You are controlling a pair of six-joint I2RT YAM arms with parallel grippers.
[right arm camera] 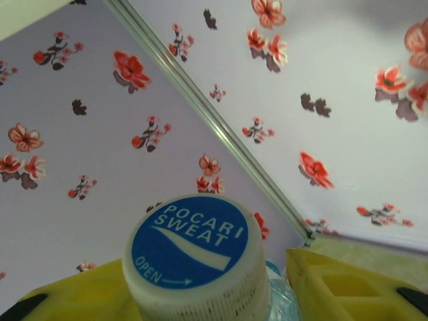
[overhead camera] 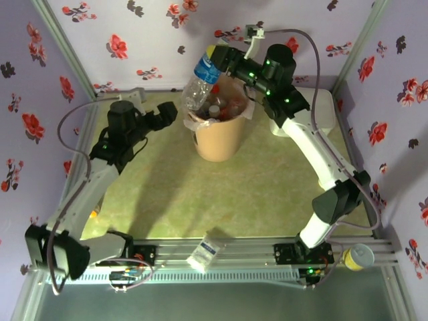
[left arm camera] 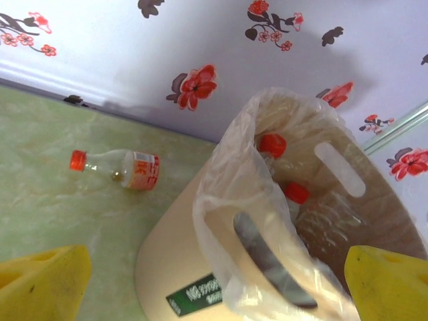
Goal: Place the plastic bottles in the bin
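Bottle cap [right arm camera: 189, 249] says "POCARI SWEAT" in white on blue, plus a small "OPEN" with an arrow under it. Green sticker [left arm camera: 194, 295] on the bin [left arm camera: 168, 246] has white print, too blurry to read.

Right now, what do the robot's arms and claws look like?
The left arm and right arm have white links, black joints with green lights, and a grey cable looping off each. The left claw and right claw have yellow fingers.
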